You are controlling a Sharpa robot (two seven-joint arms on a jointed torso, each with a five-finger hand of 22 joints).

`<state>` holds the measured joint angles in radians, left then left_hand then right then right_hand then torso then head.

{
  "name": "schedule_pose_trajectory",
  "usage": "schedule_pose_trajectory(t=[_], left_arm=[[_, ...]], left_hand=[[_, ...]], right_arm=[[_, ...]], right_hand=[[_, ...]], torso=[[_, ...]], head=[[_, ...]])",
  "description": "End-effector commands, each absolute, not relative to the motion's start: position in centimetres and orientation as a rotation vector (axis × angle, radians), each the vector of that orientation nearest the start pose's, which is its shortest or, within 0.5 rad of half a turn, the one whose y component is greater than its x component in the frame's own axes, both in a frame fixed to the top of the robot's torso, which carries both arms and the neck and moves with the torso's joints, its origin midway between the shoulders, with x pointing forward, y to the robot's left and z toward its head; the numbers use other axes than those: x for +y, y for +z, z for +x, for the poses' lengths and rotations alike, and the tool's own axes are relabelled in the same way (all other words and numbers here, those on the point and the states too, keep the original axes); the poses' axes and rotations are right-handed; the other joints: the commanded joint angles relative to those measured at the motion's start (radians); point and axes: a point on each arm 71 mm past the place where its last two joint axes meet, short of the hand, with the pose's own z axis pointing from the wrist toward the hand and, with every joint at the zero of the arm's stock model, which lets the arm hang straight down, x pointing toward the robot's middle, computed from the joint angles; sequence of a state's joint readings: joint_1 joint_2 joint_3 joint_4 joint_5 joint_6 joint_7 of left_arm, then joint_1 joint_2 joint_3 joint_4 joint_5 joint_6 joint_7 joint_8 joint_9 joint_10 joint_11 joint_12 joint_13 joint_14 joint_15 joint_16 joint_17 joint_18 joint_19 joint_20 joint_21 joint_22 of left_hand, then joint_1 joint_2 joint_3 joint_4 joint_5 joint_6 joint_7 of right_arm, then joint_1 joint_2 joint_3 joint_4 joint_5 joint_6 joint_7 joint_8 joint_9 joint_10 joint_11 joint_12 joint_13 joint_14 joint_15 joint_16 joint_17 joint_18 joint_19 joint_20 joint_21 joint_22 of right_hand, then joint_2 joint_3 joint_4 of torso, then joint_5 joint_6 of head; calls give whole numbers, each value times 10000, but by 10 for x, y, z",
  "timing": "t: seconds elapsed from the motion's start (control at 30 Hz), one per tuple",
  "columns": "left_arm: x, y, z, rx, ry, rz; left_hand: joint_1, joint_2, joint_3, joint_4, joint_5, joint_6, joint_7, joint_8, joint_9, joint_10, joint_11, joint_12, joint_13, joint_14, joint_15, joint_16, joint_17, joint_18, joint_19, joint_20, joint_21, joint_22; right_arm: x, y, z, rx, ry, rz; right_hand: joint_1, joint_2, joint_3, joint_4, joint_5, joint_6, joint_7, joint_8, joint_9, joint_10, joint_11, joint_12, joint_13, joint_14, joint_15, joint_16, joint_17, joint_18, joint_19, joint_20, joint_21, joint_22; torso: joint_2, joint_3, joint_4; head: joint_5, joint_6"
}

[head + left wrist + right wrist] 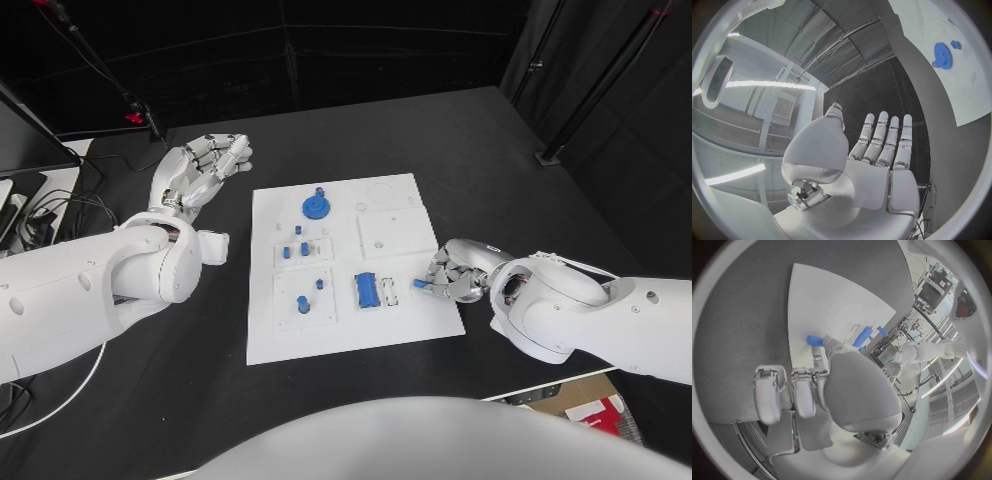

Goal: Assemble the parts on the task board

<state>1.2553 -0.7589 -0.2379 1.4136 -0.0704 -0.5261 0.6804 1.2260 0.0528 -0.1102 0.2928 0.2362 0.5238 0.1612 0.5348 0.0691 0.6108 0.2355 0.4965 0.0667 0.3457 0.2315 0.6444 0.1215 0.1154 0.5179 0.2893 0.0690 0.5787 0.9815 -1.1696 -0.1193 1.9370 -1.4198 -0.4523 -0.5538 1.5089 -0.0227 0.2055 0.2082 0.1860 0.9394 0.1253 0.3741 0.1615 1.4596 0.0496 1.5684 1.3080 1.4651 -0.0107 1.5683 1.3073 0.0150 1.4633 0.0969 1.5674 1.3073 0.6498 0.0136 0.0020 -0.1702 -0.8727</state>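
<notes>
No writing could be read on anything. Nearest, the right hand (pixel 459 272) rested at the right edge of the task board (pixel 342 335), its fingers (pixel 817 356) pinching a small blue part (pixel 421 283). On the white board, going away from the robot, lay a blue rectangular block (pixel 369 290), one blue peg (pixel 303 304), several small blue pieces (pixel 296 245) and one blue gear (pixel 316 207). Farther left, the left hand (pixel 205 165) hovered over the black desk (pixel 476 150), fingers (pixel 882 142) straight, close together and empty. Cables (pixel 51 215) lay at the desk's left edge.
</notes>
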Motion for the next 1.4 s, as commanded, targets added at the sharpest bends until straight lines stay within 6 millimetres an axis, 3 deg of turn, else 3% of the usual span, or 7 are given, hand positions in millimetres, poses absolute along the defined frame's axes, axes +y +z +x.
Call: schedule_pose_trajectory(t=[0.03,0.43,0.53,0.97,1.4], left_arm=[[211,-198,493,11803,-14305,-7656],[209,-198,494,11820,-14315,-7651],[208,-198,494,11824,-14319,-7649],[205,-198,495,11854,-14359,-7638],[203,-199,495,11879,-14398,-7633]], left_hand=[[-19,113,-67,-15,55,-42,1081,44,-15,-24,-56,62,-14,-57,0,37,-10,6,9,8,45,-17],[-19,113,-67,-15,55,-42,1081,44,-15,-24,-56,62,-14,-57,0,37,-10,6,9,8,45,-17],[-19,113,-67,-15,55,-42,1081,44,-15,-24,-56,62,-14,-57,0,37,-10,6,9,8,45,-17],[-19,113,-67,-15,55,-42,1081,44,-15,-24,-56,62,-14,-57,0,37,-10,6,9,8,45,-17],[-16,126,-86,-14,58,-39,1080,50,-15,-18,-57,75,-13,-62,0,54,-26,5,4,8,46,-23]], right_arm=[[-259,-259,345,19369,4644,4123],[-263,-251,337,18996,5728,5684],[-264,-251,336,19185,5995,6539],[-251,-260,333,20479,7569,10953],[-243,-268,339,20600,7068,11612]], right_hand=[[-90,-51,43,-38,53,267,-135,-93,-33,1112,-3,24,2628,1057,-63,25,2635,-150,1073,-30,32,2634],[-424,-97,-99,59,463,657,-132,-523,-204,1112,-8,24,2628,1057,-72,25,2635,-136,1040,-41,-10,2616],[-468,-87,-144,73,553,751,-136,-580,-223,1112,-13,24,2628,1057,-71,25,2635,-132,1030,-41,-22,2610],[-952,-29,-631,343,1097,1105,-160,-908,-312,1112,-37,24,2628,1057,-95,25,2635,-106,964,-56,-104,2575],[-997,31,-825,380,1221,1322,-232,-970,-309,1112,-98,24,2628,1057,-133,25,2635,-105,961,-82,-107,2574]], torso=[[-4,-4,10],[-3,-10,17],[-1,-5,35],[8,-8,9],[3,-9,6]], head=[[15,1],[46,1],[56,1],[123,1],[162,1]])
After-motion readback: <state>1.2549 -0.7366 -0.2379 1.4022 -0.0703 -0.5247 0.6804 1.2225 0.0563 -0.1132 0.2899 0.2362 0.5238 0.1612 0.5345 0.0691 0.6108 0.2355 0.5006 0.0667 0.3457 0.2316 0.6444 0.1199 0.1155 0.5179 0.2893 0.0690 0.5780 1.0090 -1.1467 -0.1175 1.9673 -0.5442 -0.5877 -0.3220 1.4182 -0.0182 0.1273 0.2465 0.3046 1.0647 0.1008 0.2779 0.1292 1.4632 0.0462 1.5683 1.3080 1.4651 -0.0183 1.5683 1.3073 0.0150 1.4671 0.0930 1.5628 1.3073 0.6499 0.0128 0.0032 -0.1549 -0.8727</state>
